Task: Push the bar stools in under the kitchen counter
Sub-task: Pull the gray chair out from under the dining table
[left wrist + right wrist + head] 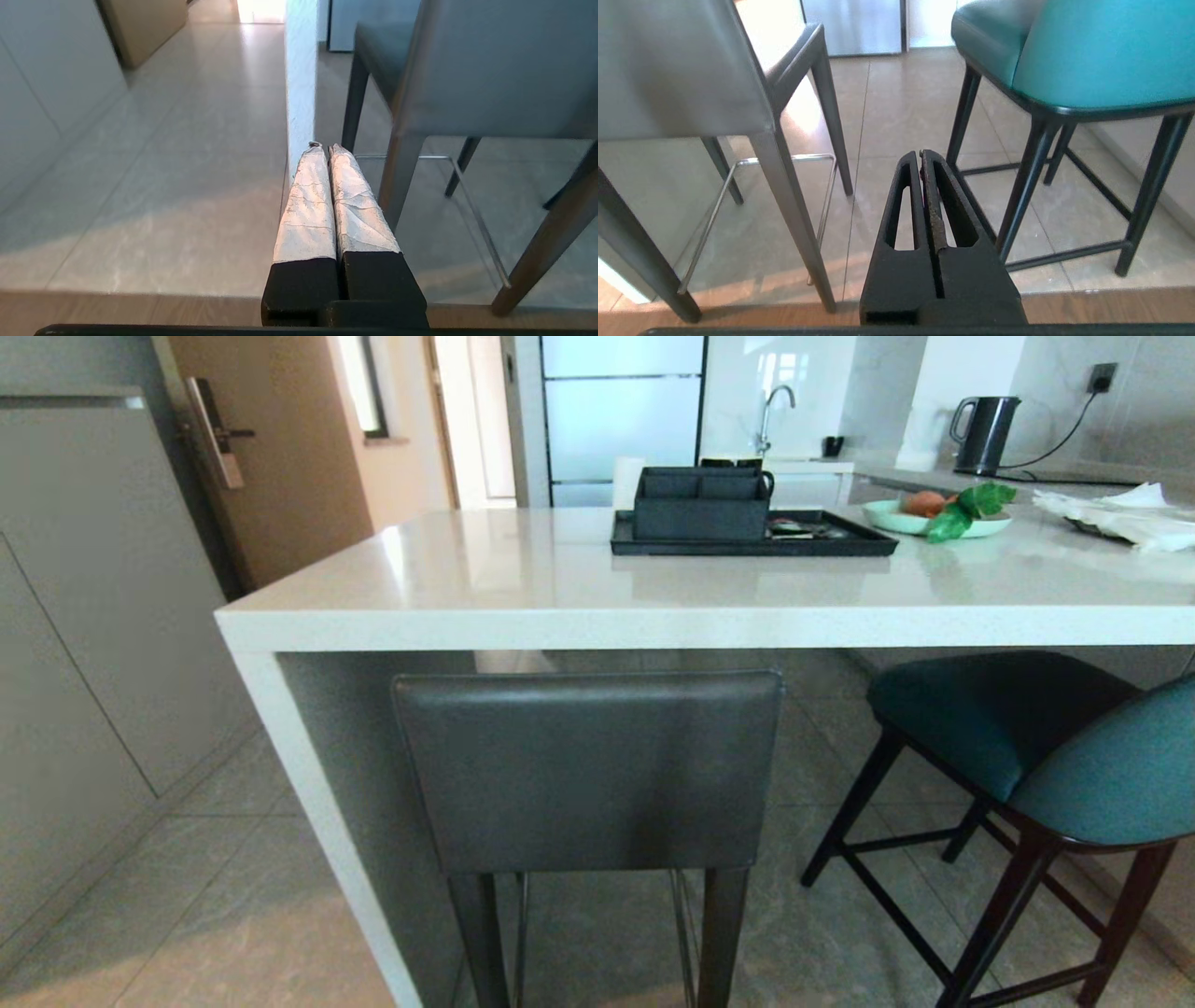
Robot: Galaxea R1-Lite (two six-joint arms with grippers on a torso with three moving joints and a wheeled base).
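Head view is giving me the kitchen counter (560,588) straight ahead, and I am looking down at the grey stool (588,770) with its square back sitting just below the thick slab edge, beside the white side panel (317,803). The teal stool (1046,747) is standing to my right, turned at an angle, its curved back sticking out from under the top while the seat is reaching partly beneath it. On the counter a black tray (840,543) is carrying a dark organiser box (700,509), with a green plate (882,513) of fruit and leaves beside it and a kettle (985,434) on the far worktop.

Neither arm is showing in that view. I am seeing the left gripper (325,148) hanging low with its taped fingers (306,205) pressed together, empty, near the panel's edge and the grey stool's legs. The right gripper (921,153) is also closed on nothing, hovering low between the two stools, touching neither.
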